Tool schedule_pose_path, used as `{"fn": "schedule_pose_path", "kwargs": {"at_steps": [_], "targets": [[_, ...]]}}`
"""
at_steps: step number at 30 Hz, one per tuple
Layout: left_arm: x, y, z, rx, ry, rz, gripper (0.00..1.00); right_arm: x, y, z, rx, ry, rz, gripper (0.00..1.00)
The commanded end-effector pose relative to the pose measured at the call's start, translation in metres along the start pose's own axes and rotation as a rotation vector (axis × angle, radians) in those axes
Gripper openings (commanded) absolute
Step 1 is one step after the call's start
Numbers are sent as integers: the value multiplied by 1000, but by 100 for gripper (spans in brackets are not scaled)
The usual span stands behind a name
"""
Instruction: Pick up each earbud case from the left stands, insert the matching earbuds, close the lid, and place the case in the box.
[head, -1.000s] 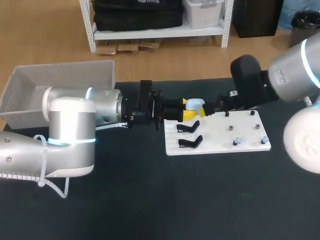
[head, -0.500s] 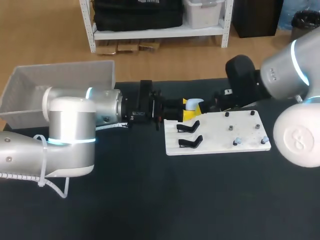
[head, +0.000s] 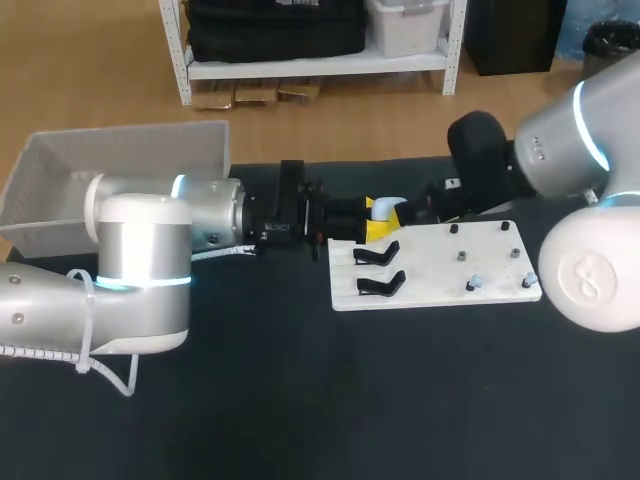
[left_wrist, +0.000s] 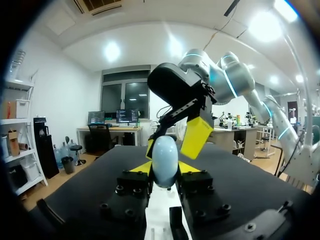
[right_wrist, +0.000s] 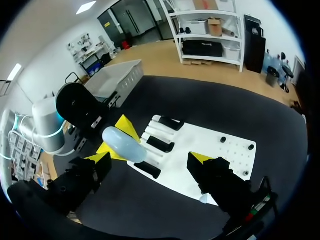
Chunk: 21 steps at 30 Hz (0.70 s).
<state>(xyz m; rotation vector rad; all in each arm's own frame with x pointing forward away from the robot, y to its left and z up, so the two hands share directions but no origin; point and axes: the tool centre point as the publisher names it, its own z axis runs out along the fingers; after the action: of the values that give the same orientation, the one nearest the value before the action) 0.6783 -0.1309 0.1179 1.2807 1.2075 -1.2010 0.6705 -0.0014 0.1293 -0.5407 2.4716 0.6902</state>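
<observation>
Two arms meet over the far edge of the table (head: 300, 400), just behind the white board (head: 440, 255). The left gripper (left_wrist: 165, 169) is clamped on a pale blue case (right_wrist: 123, 144), a yellow tip pressed to each side, holding it level in the air. This looks meant to present it to the other arm so the earbuds can go in. The right gripper (right_wrist: 150, 161) faces it from the opposite side with its fingers spread wide. They grip nothing, and the case sits just ahead of them, nearer one finger.

From the wrist views the case reads as a smooth closed oval, though whether the lid is fully shut is hard to tell. The black stands (head: 378, 256) at the board's left end carry no case. Small pale earbuds (head: 475, 283) sit among the pegs at its right end, apparently waiting to be fetched.

The box (head: 60, 170) stands well to the left, behind the left arm. No case shows in the part of it that can be seen.
</observation>
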Motion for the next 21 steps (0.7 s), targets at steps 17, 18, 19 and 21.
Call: {"fn": "schedule_pose_path", "kwargs": {"at_steps": [17, 18, 19, 21], "targets": [[1, -2, 0, -7, -4, 3, 0, -11, -3, -1, 14, -29, 21, 100], [1, -2, 0, -7, -4, 3, 0, -13, -3, -2, 11, -33, 24, 100], [1, -2, 0, -7, -4, 3, 0, -15, -3, -3, 8, -37, 28, 100], [1, -2, 0, -7, -4, 3, 0, -17, -4, -5, 5, -41, 31, 100]]}}
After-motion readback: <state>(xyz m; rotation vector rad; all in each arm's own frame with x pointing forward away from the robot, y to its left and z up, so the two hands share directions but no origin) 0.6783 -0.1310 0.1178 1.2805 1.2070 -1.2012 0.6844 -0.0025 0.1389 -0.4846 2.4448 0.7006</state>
